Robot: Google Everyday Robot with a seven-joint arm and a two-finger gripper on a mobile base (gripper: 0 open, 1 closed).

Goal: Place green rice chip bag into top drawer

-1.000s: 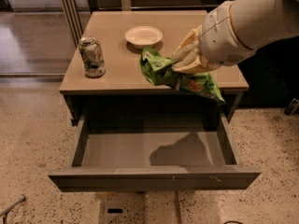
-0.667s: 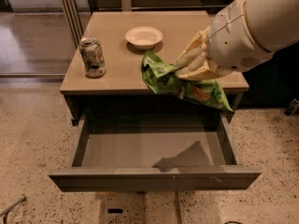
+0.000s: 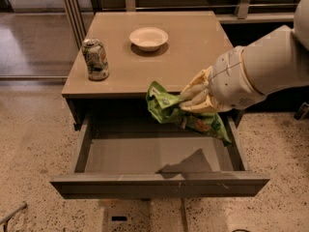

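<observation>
The green rice chip bag [image 3: 166,106] is crumpled bright-green foil, held in the air over the right half of the open top drawer. My gripper [image 3: 193,99] is shut on the bag near its middle; the bag hangs out left of and below the pale fingers [image 3: 189,94]. The top drawer [image 3: 159,183] is pulled out wide below the table's front edge, its grey inside bare, with the bag's shadow on its floor.
A brown table [image 3: 193,42] stands above the drawer. A green-and-white can [image 3: 95,58] stands upright at its left front. A white bowl [image 3: 148,37] sits at the table's middle back. My white arm [image 3: 270,71] reaches in from the right. Speckled floor surrounds the table.
My gripper has moved down and forward with the bag, from above the table's front right edge to over the open drawer. The can and bowl have not moved.
</observation>
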